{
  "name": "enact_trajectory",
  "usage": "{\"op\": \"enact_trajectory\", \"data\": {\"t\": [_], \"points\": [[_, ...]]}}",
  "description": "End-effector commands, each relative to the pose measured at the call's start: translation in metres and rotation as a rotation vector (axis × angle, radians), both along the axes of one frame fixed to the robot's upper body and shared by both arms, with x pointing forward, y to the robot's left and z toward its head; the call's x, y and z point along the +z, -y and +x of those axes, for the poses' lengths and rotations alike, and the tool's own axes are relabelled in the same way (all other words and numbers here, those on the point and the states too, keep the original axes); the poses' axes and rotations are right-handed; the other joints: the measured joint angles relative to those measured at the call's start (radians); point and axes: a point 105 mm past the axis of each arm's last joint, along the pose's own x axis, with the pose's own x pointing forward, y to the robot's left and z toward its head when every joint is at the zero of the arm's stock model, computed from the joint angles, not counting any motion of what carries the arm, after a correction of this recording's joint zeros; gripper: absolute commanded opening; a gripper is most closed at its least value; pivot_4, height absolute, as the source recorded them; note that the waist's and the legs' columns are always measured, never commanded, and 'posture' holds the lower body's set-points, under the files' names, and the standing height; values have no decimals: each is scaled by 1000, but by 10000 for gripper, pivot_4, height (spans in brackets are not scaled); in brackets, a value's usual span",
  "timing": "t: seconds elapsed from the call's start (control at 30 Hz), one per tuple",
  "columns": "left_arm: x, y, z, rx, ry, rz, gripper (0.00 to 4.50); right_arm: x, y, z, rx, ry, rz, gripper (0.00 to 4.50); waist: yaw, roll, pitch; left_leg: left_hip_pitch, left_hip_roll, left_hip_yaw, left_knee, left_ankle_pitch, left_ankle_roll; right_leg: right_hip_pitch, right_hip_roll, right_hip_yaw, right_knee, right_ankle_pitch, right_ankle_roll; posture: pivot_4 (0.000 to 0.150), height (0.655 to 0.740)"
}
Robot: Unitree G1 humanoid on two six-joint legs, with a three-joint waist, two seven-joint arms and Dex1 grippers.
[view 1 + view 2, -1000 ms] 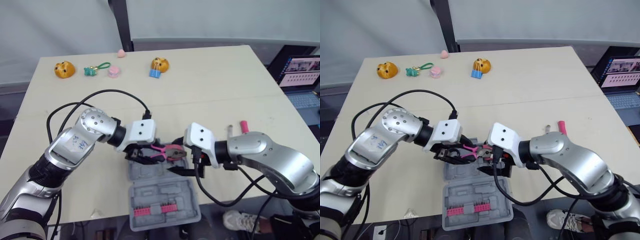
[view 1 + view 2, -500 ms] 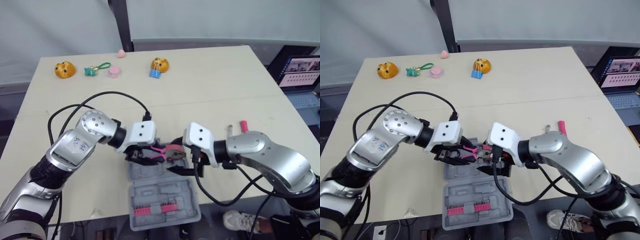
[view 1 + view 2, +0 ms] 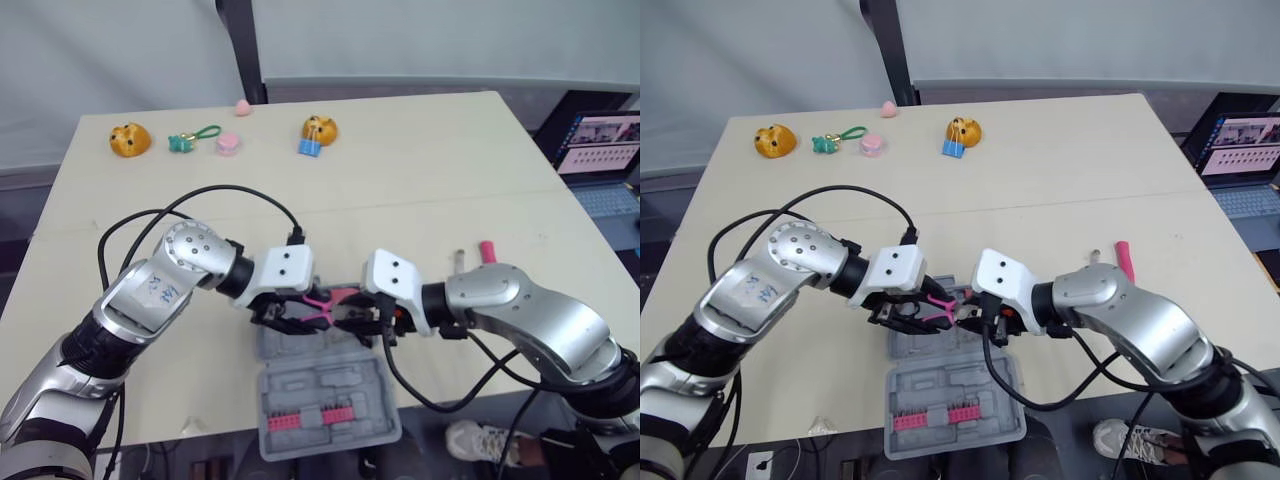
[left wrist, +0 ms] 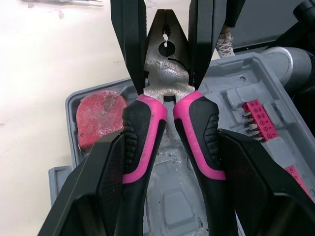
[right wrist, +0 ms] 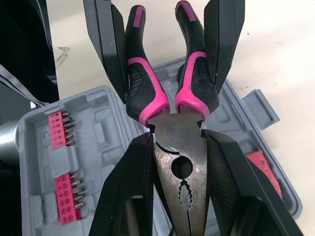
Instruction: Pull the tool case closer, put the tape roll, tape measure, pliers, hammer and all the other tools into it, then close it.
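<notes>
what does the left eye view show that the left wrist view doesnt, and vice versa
Left eye view adds the wide table, the orange toy and blue binder clip at its far edge, a laptop, and a pink-handled hammer beside the right arm. Left wrist view gives a clearer look at the red tape measure seated in a compartment of the tool case. Both show the pliers over the open case, left pincer on the pink handles, right pincer on the steel head, plus the pink bit strip.

Dull scuffed metal pliers (image 4: 167, 73), grey plastic case (image 4: 231, 83)
</notes>
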Motion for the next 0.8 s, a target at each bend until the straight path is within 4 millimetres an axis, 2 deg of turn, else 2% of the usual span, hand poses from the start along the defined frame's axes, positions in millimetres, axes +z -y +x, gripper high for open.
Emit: {"op": "enact_trajectory", "data": {"t": [0.03, 0.33, 0.47, 0.53, 0.63, 0.8], "points": [[9, 2, -1, -2, 37, -21, 24579, 8, -5, -4, 36, 30, 13, 9749, 0, 0, 0, 0, 0, 0, 0, 0, 0, 0, 0, 0, 0, 0, 0, 1500, 7155], [9, 0, -1, 8, 32, -15, 24579, 8, -7, -5, 42, 28, 13, 9748, 0, 0, 0, 0, 0, 0, 1, 0, 0, 0, 0, 0, 1, 0, 0, 1500, 7155], [10, -4, -2, 3, 12, -13, 43638, 9, -6, -5, 40, 27, 13, 9748, 0, 0, 0, 0, 0, 0, 1, 0, 0, 0, 0, 0, 1, 0, 0, 1500, 7155], [12, -5, -2, 15, 17, -26, 45000, 9, -6, -5, 41, 25, 13, 9748, 0, 0, 0, 0, 0, 0, 1, 0, 0, 0, 0, 0, 1, 0, 0, 1500, 7155], [26, -12, 1, 71, 5, -86, 45000, 8, -6, -6, 40, 21, 15, 9748, -1, 0, 0, 0, 0, 0, 2, 0, 0, 0, 0, 0, 2, 0, 0, 1500, 7155], [74, -41, -4, 152, 0, -266, 45000, 6, -3, -6, 27, 16, 17, 9748, -3, 0, 0, 0, 1, -3, 2, 0, 0, -1, 0, 1, 2, 0, 0, 1500, 7155]]}}
